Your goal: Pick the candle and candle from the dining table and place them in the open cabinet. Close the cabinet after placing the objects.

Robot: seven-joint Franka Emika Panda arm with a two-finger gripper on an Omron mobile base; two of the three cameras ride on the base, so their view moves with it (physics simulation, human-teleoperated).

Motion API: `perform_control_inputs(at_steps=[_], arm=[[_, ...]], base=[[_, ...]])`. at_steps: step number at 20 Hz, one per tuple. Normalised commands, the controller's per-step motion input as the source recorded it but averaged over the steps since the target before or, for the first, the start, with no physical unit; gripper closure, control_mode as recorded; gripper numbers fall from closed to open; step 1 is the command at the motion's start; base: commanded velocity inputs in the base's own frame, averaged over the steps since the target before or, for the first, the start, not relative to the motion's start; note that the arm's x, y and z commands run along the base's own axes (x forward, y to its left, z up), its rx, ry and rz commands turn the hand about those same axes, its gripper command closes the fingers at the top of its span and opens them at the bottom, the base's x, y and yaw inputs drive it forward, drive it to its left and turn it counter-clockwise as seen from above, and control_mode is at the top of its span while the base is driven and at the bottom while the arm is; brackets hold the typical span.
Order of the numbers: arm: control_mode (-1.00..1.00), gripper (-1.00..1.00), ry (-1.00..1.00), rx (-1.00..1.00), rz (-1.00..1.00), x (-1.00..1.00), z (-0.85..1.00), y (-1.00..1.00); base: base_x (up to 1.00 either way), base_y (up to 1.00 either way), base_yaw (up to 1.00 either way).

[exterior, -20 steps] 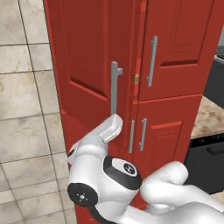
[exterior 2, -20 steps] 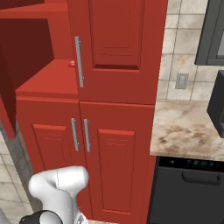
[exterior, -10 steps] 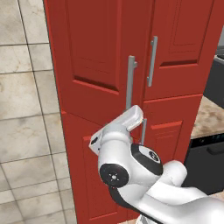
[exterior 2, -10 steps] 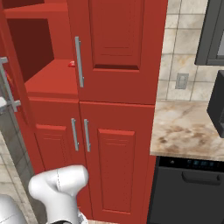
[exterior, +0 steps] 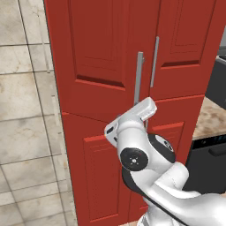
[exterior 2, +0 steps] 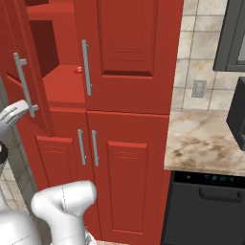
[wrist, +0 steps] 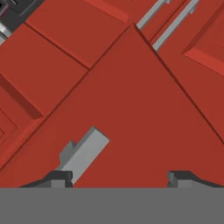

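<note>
The tall red cabinet (exterior 2: pixel 129 52) has its left door (exterior: pixel 101 57) standing ajar, most of the way swung in. My gripper (wrist: pixel 120 179) is open and presses up close to that door's panel. The lower end of the door's silver bar handle (wrist: pixel 83 153) lies just beside the left fingertip (wrist: pixel 59 177). In the left base view my white hand (exterior: pixel 143 109) sits under the same handle (exterior: pixel 139 77). Through the gap, the right base view shows the red inner shelf (exterior 2: pixel 60 86). Both candles are hidden and the dining table is out of view.
A small flat red item (exterior 2: pixel 78 70) lies on the shelf. A beige marble counter (exterior 2: pixel 206 143) over a dark appliance front (exterior 2: pixel 210 206) stands right of the cabinet. Closed lower doors (exterior 2: pixel 129 182) are below. A tiled wall (exterior: pixel 26 110) runs to the left.
The left door has swung further toward shut, narrowing the view of the shelf. My hand has travelled to the right with it, staying by the handle.
</note>
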Motion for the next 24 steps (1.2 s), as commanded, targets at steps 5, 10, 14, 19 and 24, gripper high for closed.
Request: perform_control_inputs(at_steps=[5, 10, 14, 19, 24], arm=[[-1.0, -1.0, 0.04, 0.0, 0.0, 0.44, 0.07, -0.26], [-1.0, -1.0, 0.05, 0.0, 0.0, 0.51, 0.03, -0.25], [-1.0, -1.0, 0.06, 0.0, 0.0, 0.56, 0.0, -0.23], [-1.0, -1.0, 0.05, 0.0, 0.0, 0.57, 0.0, -0.22], [-1.0, -1.0, 0.05, 0.0, 0.0, 0.55, 0.0, -0.21]], base=[[0.0, 0.0, 0.0], [0.0, 0.0, 0.0], [0.0, 0.0, 0.0], [0.0, 0.0, 0.0], [0.0, 0.0, 0.0]])
